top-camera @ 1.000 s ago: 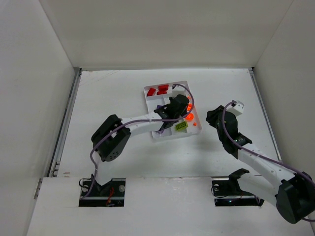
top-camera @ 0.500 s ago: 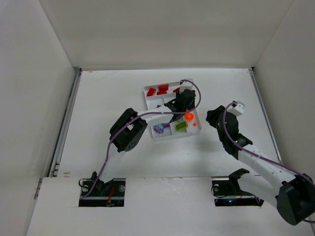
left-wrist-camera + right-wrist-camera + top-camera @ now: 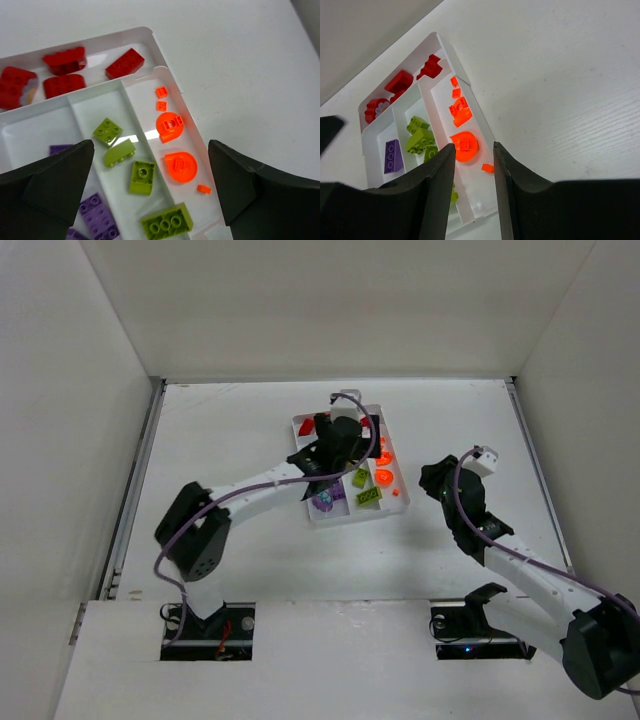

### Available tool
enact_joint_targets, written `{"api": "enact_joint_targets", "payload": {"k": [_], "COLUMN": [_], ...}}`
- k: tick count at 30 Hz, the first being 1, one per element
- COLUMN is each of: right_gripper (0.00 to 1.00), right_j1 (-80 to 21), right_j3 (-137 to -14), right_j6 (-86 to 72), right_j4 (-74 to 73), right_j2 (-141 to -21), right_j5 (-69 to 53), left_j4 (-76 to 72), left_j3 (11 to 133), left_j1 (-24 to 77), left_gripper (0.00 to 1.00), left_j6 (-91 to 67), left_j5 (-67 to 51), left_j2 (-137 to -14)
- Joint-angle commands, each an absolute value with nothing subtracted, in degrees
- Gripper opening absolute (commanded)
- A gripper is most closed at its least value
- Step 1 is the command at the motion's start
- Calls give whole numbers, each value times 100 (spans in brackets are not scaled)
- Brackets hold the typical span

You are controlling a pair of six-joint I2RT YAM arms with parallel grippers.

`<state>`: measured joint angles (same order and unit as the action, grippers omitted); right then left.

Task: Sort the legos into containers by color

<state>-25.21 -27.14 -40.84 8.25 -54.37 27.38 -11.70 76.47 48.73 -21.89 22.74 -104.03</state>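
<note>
The left gripper (image 3: 150, 167) is hovering over the white tray (image 3: 148, 31), its fingers spread wide and gripping nothing. All visible legos are lying inside the tray. Red legos (image 3: 65, 86) are sitting in the crosswise section at the far end. In the three long sections, purple legos (image 3: 97, 212) are lying on the left, lime green legos (image 3: 142, 177) in the middle, and orange legos (image 3: 180, 166), two round and several tiny, on the right. The right gripper (image 3: 472, 165) is hanging over the bare table (image 3: 230, 440), right of the tray and apart from it, its fingers partly separated and pinching nothing.
</note>
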Motion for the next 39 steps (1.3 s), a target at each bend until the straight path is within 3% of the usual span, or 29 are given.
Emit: {"api": "enact_joint_targets", "payload": {"k": [1, 7, 11, 21, 27, 39], "right_gripper": [43, 52, 53, 58, 59, 58], "right_j1": [-2483, -2421, -2448, -2377, -2403, -2439], "right_j3": [-2611, -2540, -2452, -2312, -2355, -2435], "right_j6": [-4157, -4166, -4140, -4131, -4008, -3920], "right_j4": [1265, 1309, 1432, 1740, 1837, 1828], "right_j2": [-5440, -5485, -5502, -5897, -5994, -6056], "right_j5": [2839, 3172, 3471, 3884, 3920, 3911], "left_j4": [-1275, -555, 332, 2530, 2584, 1416], "left_j3": [6788, 4653, 3553, 2461, 2329, 2013], "left_j1": [4707, 4224, 3776, 2817, 2501, 1912], "left_gripper": [100, 100, 100, 100, 100, 100], "left_j6": [-2171, -2934, -3576, -4403, -4675, -4667], "left_j5": [2513, 2908, 2997, 2830, 2795, 2321], "left_j2": [-9249, -7176, -5655, -3034, -2777, -3612]}}
